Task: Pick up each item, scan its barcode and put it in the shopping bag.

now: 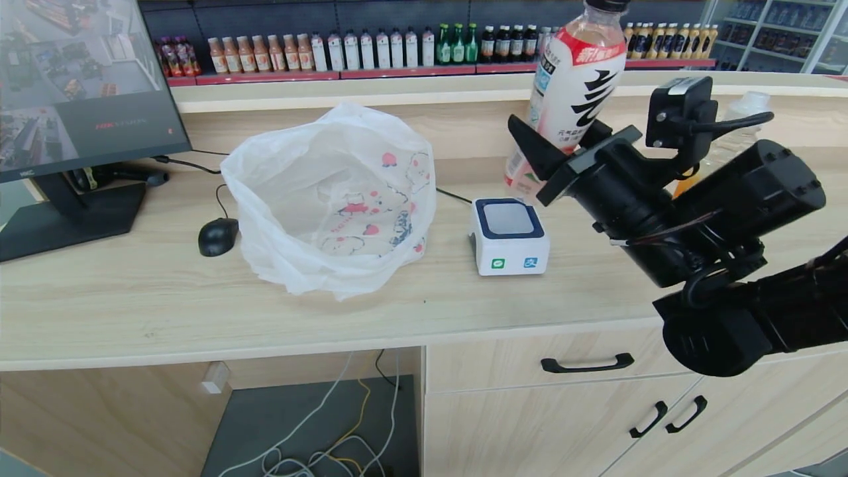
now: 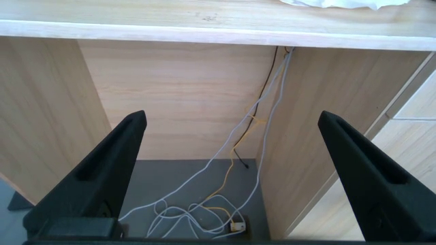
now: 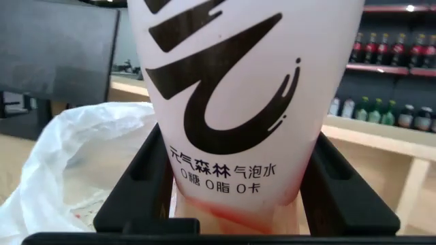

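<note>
Head view: clamping white-and-pink plastic bottle point(image 1: 575, 79) in right gripper point(image 1: 556, 149) near white box scanner point(image 1: 509, 237), attempting scan; probably needing barcode turning scanner-ward.

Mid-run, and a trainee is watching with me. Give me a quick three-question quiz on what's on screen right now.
1. True or false: the bottle already lies in the shopping bag.
2. What stands on the counter just right of the bag? A) keyboard B) scanner C) basket
3. Fill in: the left gripper, higher than the counter top, is ___.
Key: 1 false, the right gripper holds it up near the scanner; 2 B; 3 open.
</note>
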